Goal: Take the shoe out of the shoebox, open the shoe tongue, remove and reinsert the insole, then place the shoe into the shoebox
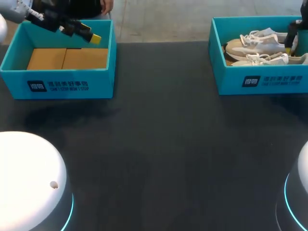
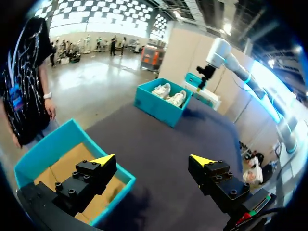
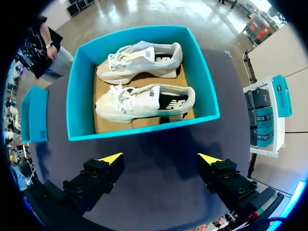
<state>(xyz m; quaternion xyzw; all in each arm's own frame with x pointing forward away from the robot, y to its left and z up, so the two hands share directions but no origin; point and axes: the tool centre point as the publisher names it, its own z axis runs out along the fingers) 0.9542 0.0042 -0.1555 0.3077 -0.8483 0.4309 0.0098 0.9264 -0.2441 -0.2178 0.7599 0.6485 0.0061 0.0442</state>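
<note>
Where dark table (image 1: 159,144) spreads, shoebox (image 1: 262,82), shoes (image 1: 257,45)

You had two blue boxes, the left box (image 1: 57,85) and the right box (image 1: 262,81). You had two white shoes, the far shoe (image 3: 139,60) and the near shoe (image 3: 144,103). You had two grippers, the left gripper (image 2: 153,160) and the right gripper (image 3: 160,158).
</note>
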